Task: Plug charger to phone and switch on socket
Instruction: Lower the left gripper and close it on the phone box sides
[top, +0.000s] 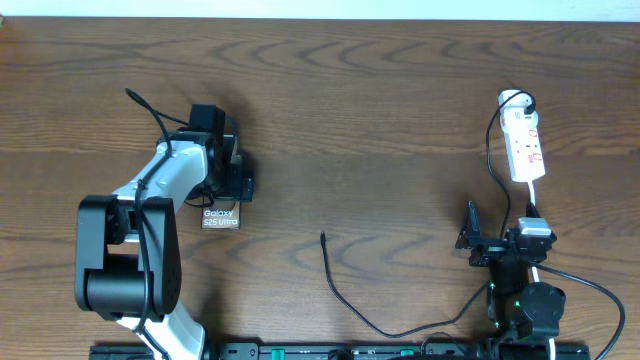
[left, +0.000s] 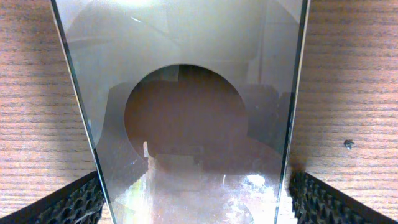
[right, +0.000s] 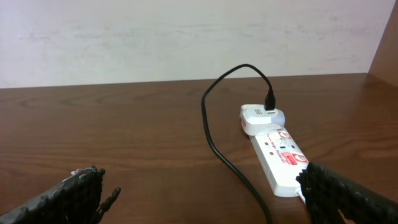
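Over on the left half of the table (top: 350, 100) we find the phone (top: 221, 217), its lettered end showing just below the left gripper (top: 228, 188) while the rest is covered by the arm. From the left wrist, the glossy phone (left: 193, 93) fills the middle of the view and mirrors a dark round shape. The left gripper (left: 196, 202) straddles it, and the two black pads (left: 68, 204) stand wide along its long edges on either side, so we read the grip as not yet clamped on the phone. As for what holds what, the power strip (top: 524, 148) at the right rear of the table carries a white plug (top: 512, 100) at its far end. A black cord (top: 490, 150) loops out of that white plug and runs back toward the right arm, where we lose it. The right wrist view shows the same power strip (right: 280, 158), white plug (right: 261, 118) and cord (right: 211, 140) ahead of the right gripper (right: 205, 196), whose fingers stand wide apart. Overhead, the right gripper (top: 500, 238) sits near the front edge, just short of the power strip and well apart from the phone. Between the two arms lies the cable (top: 333, 285), its small tip resting on bare wood near the middle, apart from the phone. The table (right: 93, 124) is dark brown wood grain, with one small dark speck (left: 349, 144) beside the phone, and a pale wall (right: 186, 37) rises behind it.
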